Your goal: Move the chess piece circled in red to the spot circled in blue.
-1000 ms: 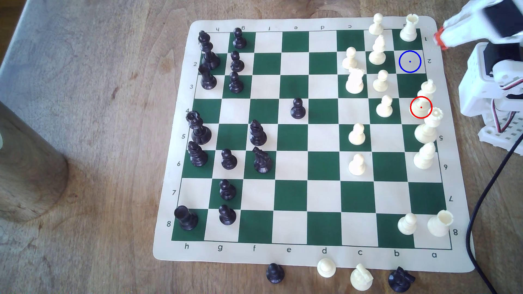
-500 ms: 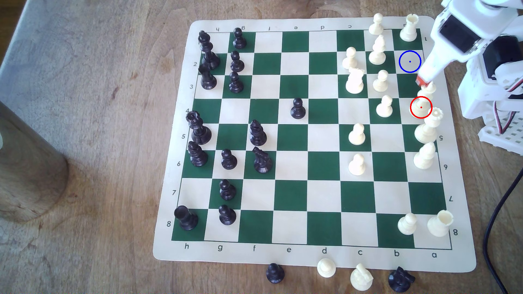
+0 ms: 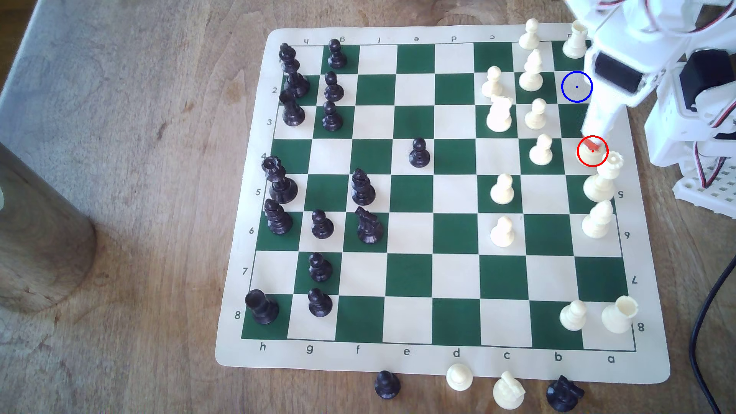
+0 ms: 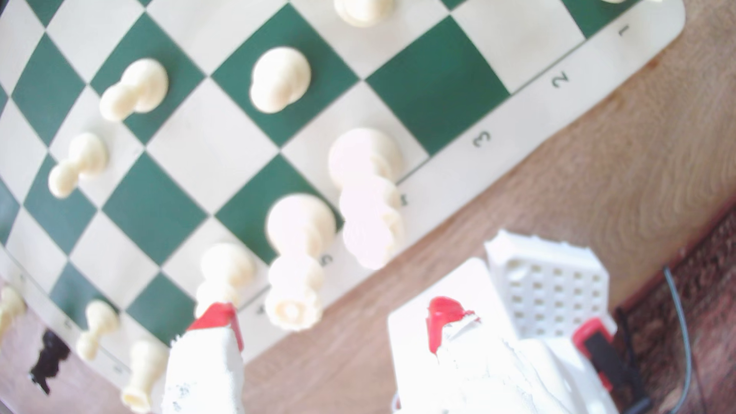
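Note:
The cream king [image 3: 588, 156] stands on the red-ringed square at the mat's right edge in the exterior view; only its base shows under my gripper [image 3: 591, 144]. The red-tipped gripper hangs right above it. In the wrist view the king [image 4: 368, 191] leans toward the camera, its top just ahead of the gap between the two red-tipped fingers [image 4: 217, 318]. My gripper [image 4: 330, 320] is open, with nothing held between the fingers. The blue-ringed cream square [image 3: 576, 86] lies bare two squares further up the same column, beside my arm.
A cream queen [image 3: 601, 179] stands right below the king, with a bishop [image 3: 596, 221] beyond it. A pawn [image 3: 541, 150] sits one square to the exterior view's left. A rook [image 3: 575, 40] is above the blue ring. The arm's white base [image 3: 693, 131] and a black cable [image 3: 709, 310] flank the mat.
My arm has swung down from beyond the mat's top right corner, past the blue-ringed square, until the gripper tip is over the king.

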